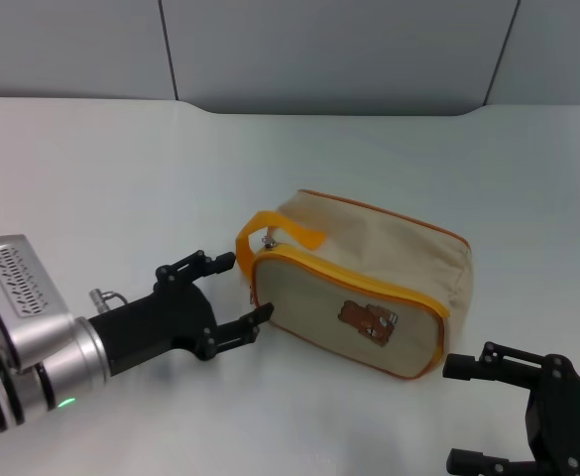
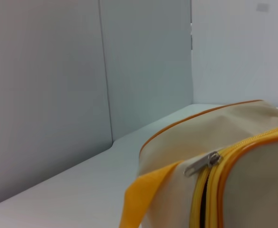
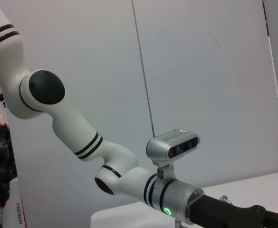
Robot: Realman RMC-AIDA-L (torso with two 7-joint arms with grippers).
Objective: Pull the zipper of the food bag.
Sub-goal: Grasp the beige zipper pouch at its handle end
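Note:
The beige canvas food bag (image 1: pixel 389 258) lies on the white table in the head view, bear print facing me. Its orange-yellow zipper (image 1: pixel 349 280) edges that panel, and the small silver pull (image 1: pixel 268 240) sits at the bag's left corner under the orange loop handle (image 1: pixel 290 230). My left gripper (image 1: pixel 232 291) is open just left of that corner, fingers either side of the bag's edge, not touching the pull. The left wrist view shows the pull (image 2: pixel 202 164) and zipper (image 2: pixel 210 190) close up. My right gripper (image 1: pixel 473 412) is open at the bottom right, just clear of the bag's right end.
Grey wall panels (image 1: pixel 339 50) stand behind the table's far edge. The table (image 1: pixel 121 169) stretches bare to the left and behind the bag. The right wrist view shows my left arm (image 3: pixel 105 156) against the wall.

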